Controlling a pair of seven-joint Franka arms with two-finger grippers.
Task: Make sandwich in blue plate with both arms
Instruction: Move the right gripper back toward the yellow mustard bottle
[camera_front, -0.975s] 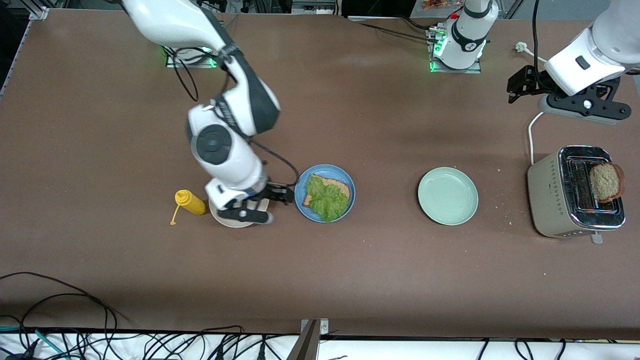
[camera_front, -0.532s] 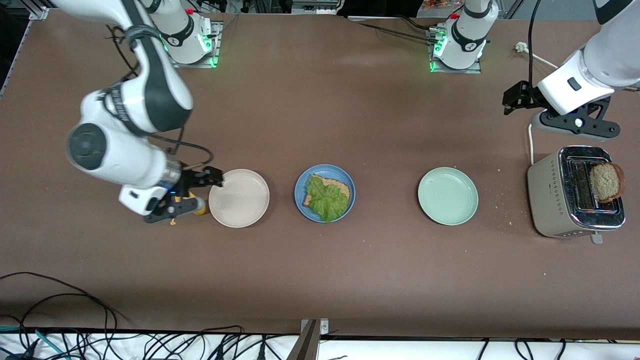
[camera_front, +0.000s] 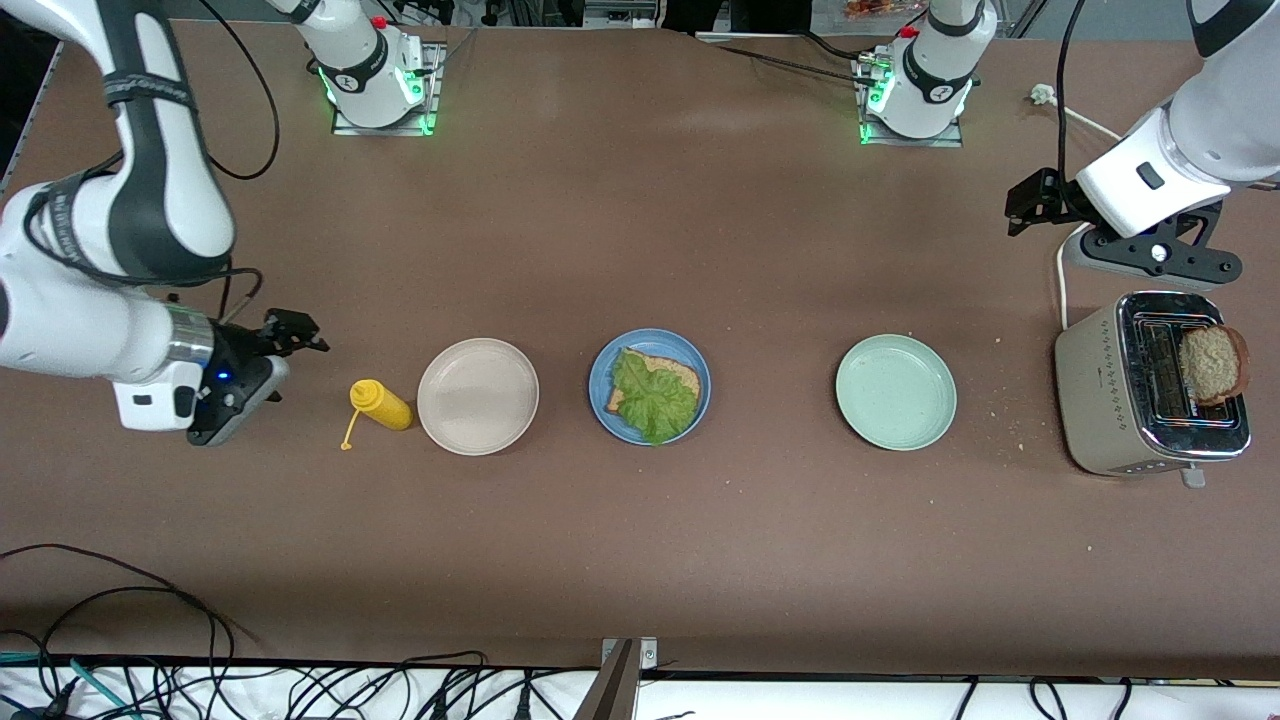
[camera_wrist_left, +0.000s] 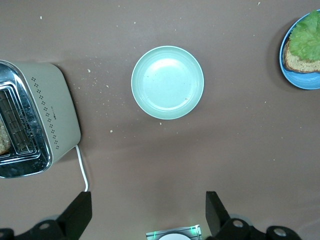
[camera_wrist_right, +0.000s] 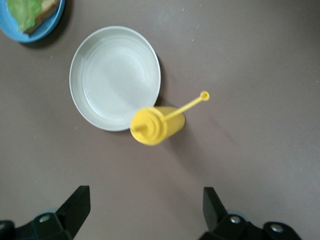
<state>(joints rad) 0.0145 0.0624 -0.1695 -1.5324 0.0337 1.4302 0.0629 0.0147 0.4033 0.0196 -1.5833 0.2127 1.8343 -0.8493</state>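
Observation:
The blue plate (camera_front: 598, 386) sits mid-table with a brown bread slice (camera_front: 684, 375) and a ruffled lettuce leaf (camera_front: 652, 402) on top of it. Another bread slice (camera_front: 1212, 363) stands up out of the toaster (camera_front: 1100, 395) at the left arm's end. My left gripper (camera_front: 1160, 255) hangs open and empty over the table beside the toaster; its wrist view shows the gripper (camera_wrist_left: 147, 212) above bare table. My right gripper (camera_front: 235, 400) is open and empty over the table at the right arm's end, past the mustard bottle (camera_front: 380, 404), as the right wrist view of the gripper (camera_wrist_right: 145, 206) confirms.
An empty beige plate (camera_front: 478, 396) lies between the yellow bottle and the blue plate. An empty mint-green plate (camera_front: 896, 391) lies between the blue plate and the toaster. The toaster's white cord (camera_front: 1062, 280) runs toward the left arm's base. Crumbs dot the table near the toaster.
My right arm swung away from the beige plate, past the mustard bottle, toward its own end of the table. The left gripper shifted only slightly near the toaster.

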